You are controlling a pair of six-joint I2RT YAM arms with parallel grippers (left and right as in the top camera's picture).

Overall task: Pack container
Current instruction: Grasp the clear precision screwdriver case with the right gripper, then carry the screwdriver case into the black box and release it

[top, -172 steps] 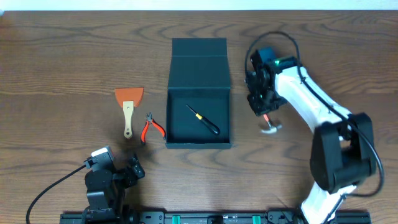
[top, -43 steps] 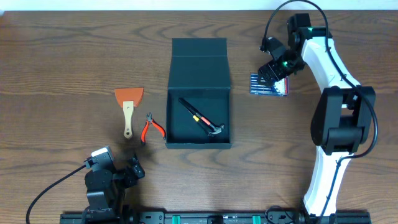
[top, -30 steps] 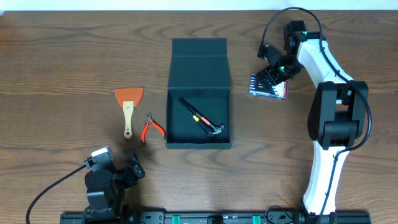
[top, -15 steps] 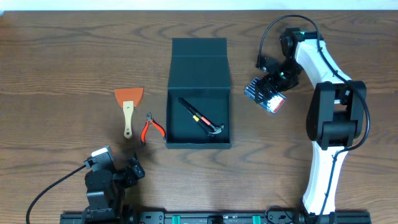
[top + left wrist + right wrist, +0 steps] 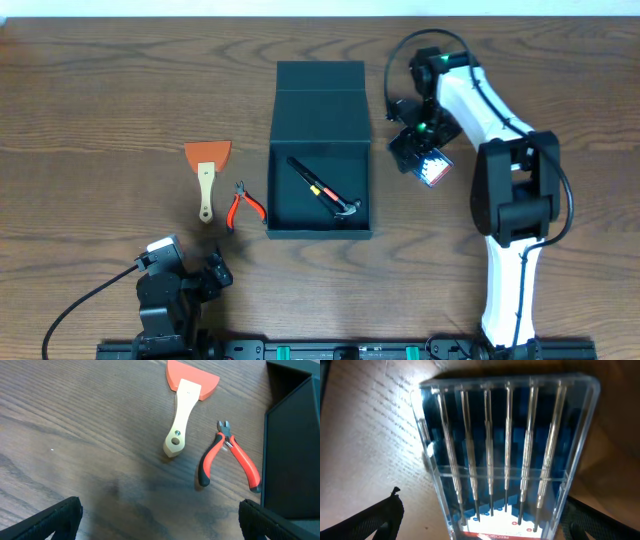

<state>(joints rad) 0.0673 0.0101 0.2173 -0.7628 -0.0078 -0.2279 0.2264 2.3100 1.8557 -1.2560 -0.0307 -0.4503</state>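
The black container (image 5: pixel 320 232) stands mid-table with its flap lid (image 5: pixel 320 95) open toward the back. A small hammer (image 5: pixel 330 200) lies inside it. Just right of the container, my right gripper (image 5: pixel 418 148) hovers over a flat dark-blue packet (image 5: pixel 430 167) with a red edge. In the right wrist view this packet (image 5: pixel 505 445) is a clear case of slim screwdrivers. It sits between the spread jaws of my right gripper (image 5: pixel 482 517); the left finger (image 5: pixel 375 520) stands apart from it. My left gripper (image 5: pixel 160 520) is open over bare wood at the front left.
An orange scraper with a wooden handle (image 5: pixel 207 172) and red-handled pliers (image 5: pixel 244 205) lie left of the container. In the left wrist view the scraper (image 5: pixel 182 405), the pliers (image 5: pixel 227 457) and the container's wall (image 5: pixel 292 450) lie ahead of the fingers.
My right gripper has come down and opened, and the blue packet has slid and turned with it toward the container. The hammer, earlier on the table, now lies in the container. Left arm unmoved.
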